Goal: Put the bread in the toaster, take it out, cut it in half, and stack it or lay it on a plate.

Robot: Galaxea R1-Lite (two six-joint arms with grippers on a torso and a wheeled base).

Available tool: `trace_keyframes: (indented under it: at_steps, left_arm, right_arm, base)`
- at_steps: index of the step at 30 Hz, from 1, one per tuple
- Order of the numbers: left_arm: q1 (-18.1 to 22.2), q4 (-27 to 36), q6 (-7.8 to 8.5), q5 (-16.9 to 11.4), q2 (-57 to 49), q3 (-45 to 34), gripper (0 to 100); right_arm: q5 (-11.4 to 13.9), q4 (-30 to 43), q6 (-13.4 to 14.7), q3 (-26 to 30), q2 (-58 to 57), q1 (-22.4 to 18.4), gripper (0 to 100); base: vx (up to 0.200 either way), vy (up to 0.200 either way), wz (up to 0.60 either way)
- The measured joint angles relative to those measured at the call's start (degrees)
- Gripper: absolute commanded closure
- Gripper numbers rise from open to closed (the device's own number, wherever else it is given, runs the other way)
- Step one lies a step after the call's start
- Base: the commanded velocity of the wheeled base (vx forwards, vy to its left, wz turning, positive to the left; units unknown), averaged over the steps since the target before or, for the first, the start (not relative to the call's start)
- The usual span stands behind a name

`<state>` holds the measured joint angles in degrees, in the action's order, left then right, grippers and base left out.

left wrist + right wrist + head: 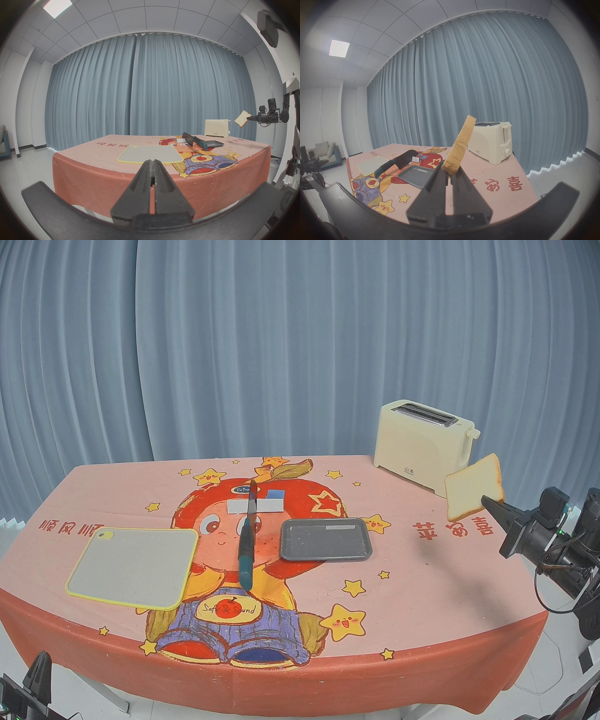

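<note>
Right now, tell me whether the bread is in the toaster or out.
Out. The right end effector holds the bread in the air beside the toaster, not in its slots.

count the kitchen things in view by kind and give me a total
bread slice: 1
toaster: 1
knife: 1
cutting board: 1
grey tray: 1
total: 5
</note>
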<state>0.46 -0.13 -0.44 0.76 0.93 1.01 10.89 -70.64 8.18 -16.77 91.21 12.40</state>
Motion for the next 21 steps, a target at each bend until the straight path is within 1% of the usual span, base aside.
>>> trace_keyframes:
  at_steps: [21]
  left_arm:
    - [0.0, 0.0, 0.01, 0.0, 0.0, 0.0, 100]
  right_arm:
    - [0.1, -0.2, 0.0, 0.2, 1.2, 0.0, 100]
  base:
    - [0.0, 0.0, 0.0]
